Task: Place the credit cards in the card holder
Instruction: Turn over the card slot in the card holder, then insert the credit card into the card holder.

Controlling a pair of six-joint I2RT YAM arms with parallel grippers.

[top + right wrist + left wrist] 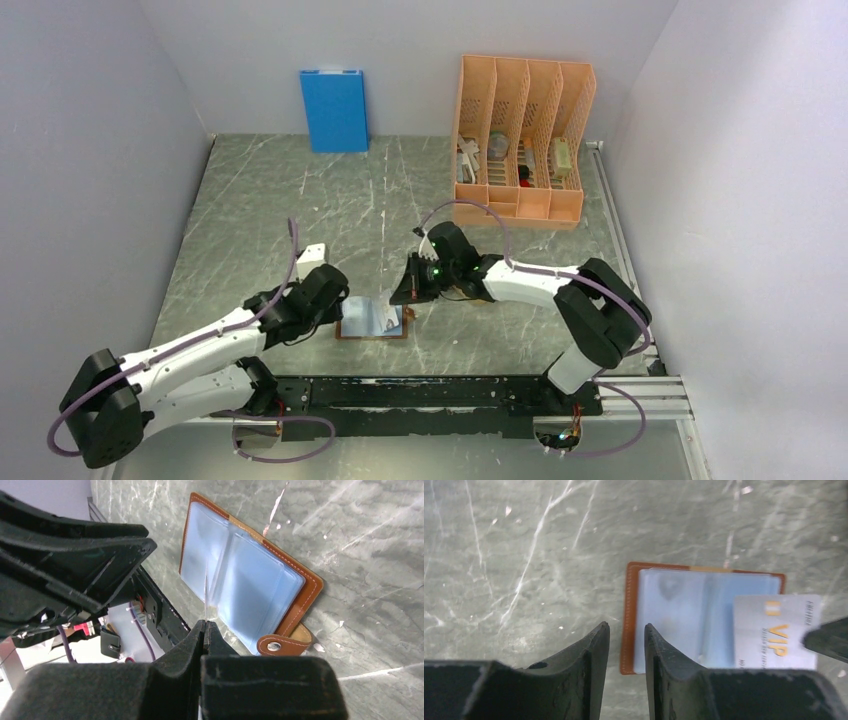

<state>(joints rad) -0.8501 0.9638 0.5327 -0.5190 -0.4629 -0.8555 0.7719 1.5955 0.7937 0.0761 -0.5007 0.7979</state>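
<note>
Grey marbled desk (300,200): open brown leather card holder (630,615). Right pincer (205,627) clenched on pale grey VIP card (774,630), seemingly touching its clear sleeves (250,575). Left pincer (626,635) parted, empty, beside holder.

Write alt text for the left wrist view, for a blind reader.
An open brown card holder lies on the grey marbled table, a silver VIP card over its right end, held by the right gripper. The left gripper's black jaws stand slightly apart in front, empty.
</note>
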